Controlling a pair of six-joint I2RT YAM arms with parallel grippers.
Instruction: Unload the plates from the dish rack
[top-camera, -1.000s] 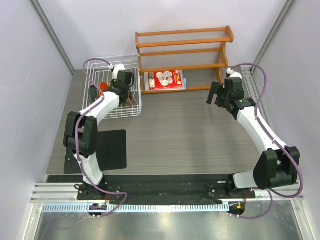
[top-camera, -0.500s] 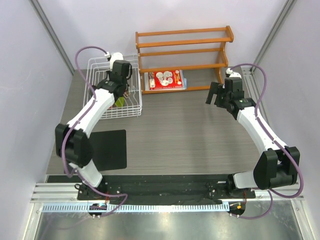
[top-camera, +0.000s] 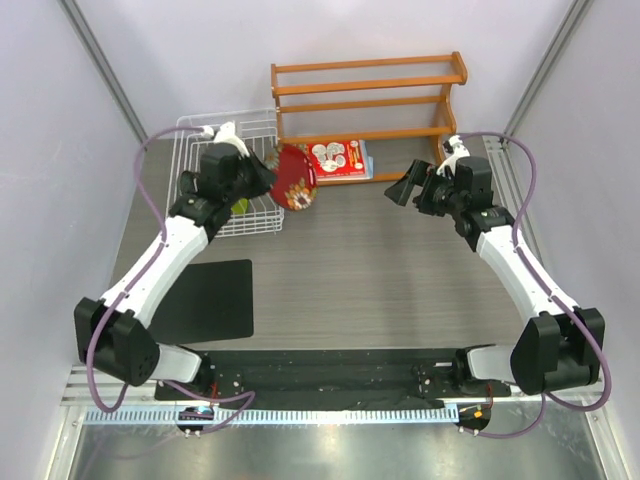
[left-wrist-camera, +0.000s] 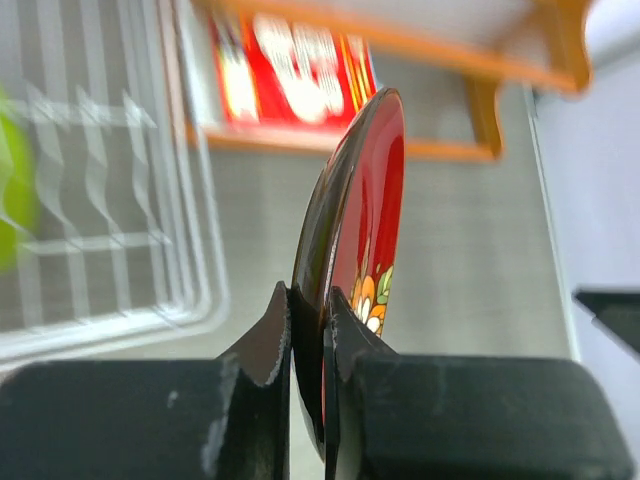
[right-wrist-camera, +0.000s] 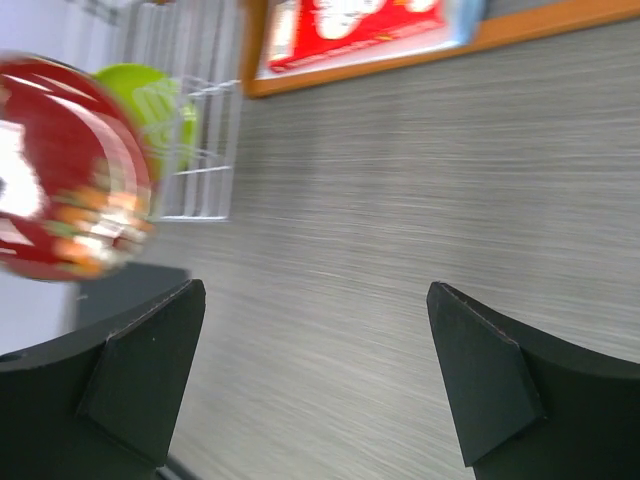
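Moved: left gripper (left-wrist-camera: 308, 305) has lifted the dark red floral plate (left-wrist-camera: 365, 190) out of the dish rack (top-camera: 200, 135), and it now hangs just right of it.
Left gripper: clamped on the plate's rim.
Right gripper (right-wrist-camera: 315, 290): wide apart, holding nothing.
Lime green plate (right-wrist-camera: 165, 100): in the rack.

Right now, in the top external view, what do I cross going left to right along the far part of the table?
White wire dish rack → dark red floral round plate, pinched in the left gripper → flat red-and-white printed packet → open right gripper.
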